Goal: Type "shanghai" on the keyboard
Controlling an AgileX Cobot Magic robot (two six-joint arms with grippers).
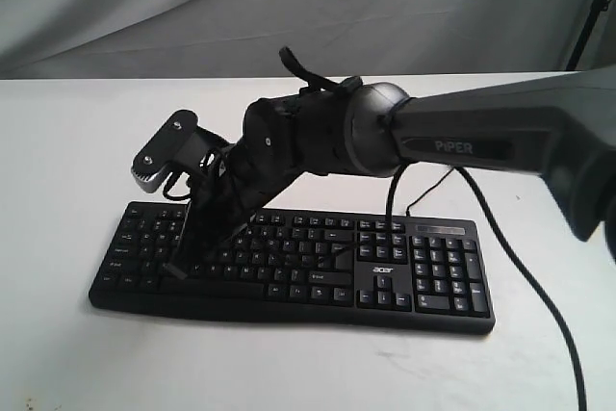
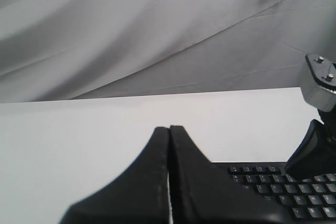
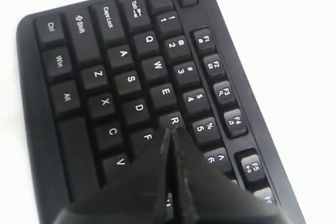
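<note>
The wide black keyboard (image 1: pixel 382 256) with an "acer" logo lies on the white table, also seen as keyboard (image 3: pixel 105 61) and keyboard (image 2: pixel 273 182). My right arm reaches across it to its left half. The right gripper (image 1: pixel 183 262) is shut with nothing in it and points down at the letter keys. In the right wrist view the right gripper (image 3: pixel 171 130) has its tip over the edge between the R and F keys; whether it touches cannot be told. My left gripper (image 2: pixel 169 128) is shut and empty, off the keyboard's left end, and out of the exterior view.
A black cable (image 1: pixel 539 295) runs over the white table (image 1: pixel 77 141) past the keyboard's right end. A thinner cable (image 1: pixel 430 190) leaves the keyboard's back edge. A grey cloth backdrop (image 1: pixel 289 7) hangs behind. The right arm's silver wrist camera (image 2: pixel 320 82) is near the right gripper.
</note>
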